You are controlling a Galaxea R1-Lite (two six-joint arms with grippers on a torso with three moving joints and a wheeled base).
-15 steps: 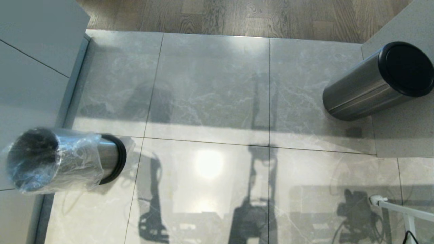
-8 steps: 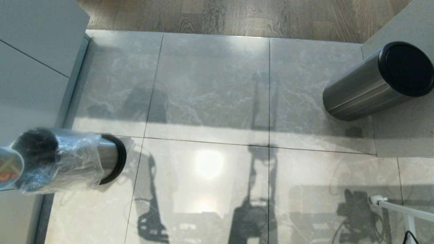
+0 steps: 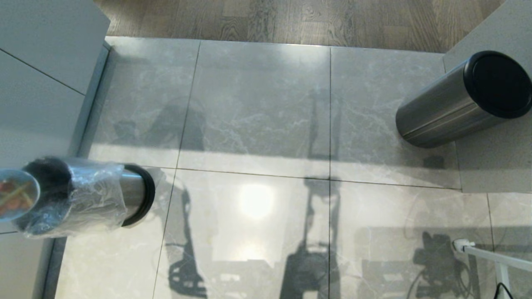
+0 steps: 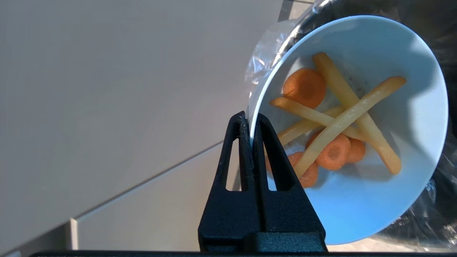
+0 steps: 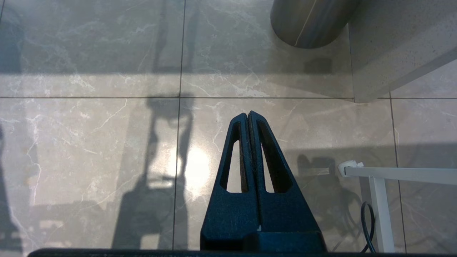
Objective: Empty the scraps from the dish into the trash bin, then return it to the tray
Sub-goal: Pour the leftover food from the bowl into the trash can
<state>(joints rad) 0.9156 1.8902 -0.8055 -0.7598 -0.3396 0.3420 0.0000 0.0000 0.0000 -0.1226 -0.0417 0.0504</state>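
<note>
- At far left of head view, dish (image 3: 16,195) sits over mouth of trash bin (image 3: 95,195), partly cut by frame edge.
- L claw (image 4: 252,123) pinches dish (image 4: 357,150) by its rim, one finger inside, one outside; dish tilted.
- Scraps (image 4: 335,121) all inside dish: orange carrot rounds plus pale yellow sticks crossed over each other. Scraps (image 3: 14,195) show as orange/yellow blur in head view.
- Bin's clear crinkled liner (image 4: 264,53) shows just behind dish rim in L wrist view; dark bin interior beyond dish.
- Trash bin stands on marble tile floor (image 3: 257,124), black base ring visible, beside pale cabinet (image 3: 37,83).
- R claw (image 5: 248,116) pressed together, holding nothing, pointing about level over floor (image 5: 89,125), well apart from bin.
- 2nd steel cylinder w/ flat black top (image 3: 465,99) stands far right, near grey block (image 3: 494,158); its lower body (image 5: 310,21) also in R wrist view.
- White frame leg (image 5: 378,200) w/ black cable near R claw side.
- Wood floor strip (image 3: 291,18) at far end.
- Tray not in any view.
</note>
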